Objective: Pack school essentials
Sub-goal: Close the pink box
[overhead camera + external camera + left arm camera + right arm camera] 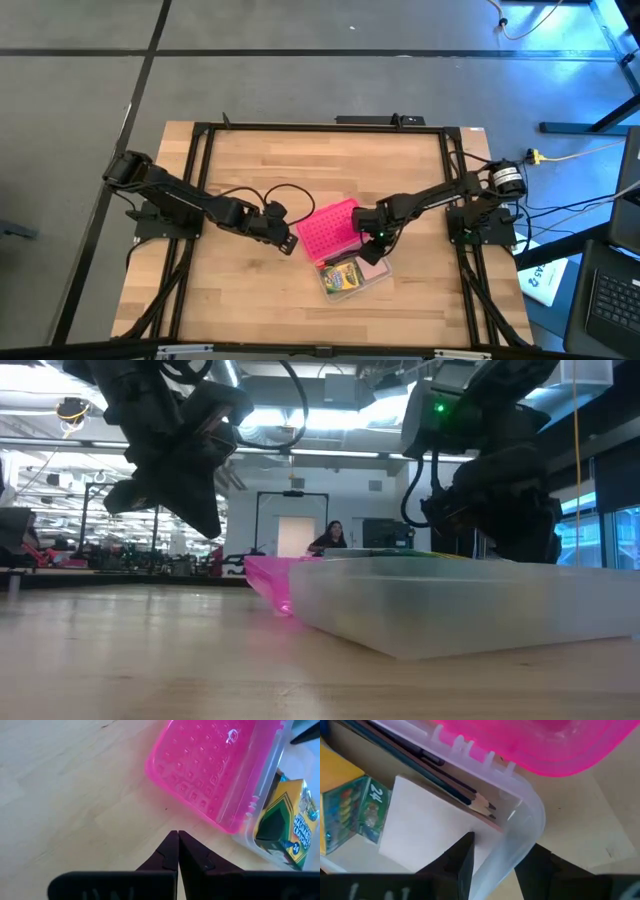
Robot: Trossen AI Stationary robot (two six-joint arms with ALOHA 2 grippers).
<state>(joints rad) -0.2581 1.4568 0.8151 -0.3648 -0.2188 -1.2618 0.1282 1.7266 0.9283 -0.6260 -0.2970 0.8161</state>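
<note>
both grippers at the case (352,268): right gripper (490,857) fingers straddle its clear wall to steady it; left gripper (177,851) pressed together beside the pink lid (215,765), idle.

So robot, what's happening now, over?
Left gripper shut, beside pink lid. Right gripper open astride clear case wall. Crayon box, pencils inside. Nothing blocking.

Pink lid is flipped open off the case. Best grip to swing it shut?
Grip the pink lid at its free long edge, the one facing the left gripper, coming in from that side. It hinges along the clear case, so that far edge has the most leverage and bare table beside it. The left gripper is shut, so it opens first.
</note>
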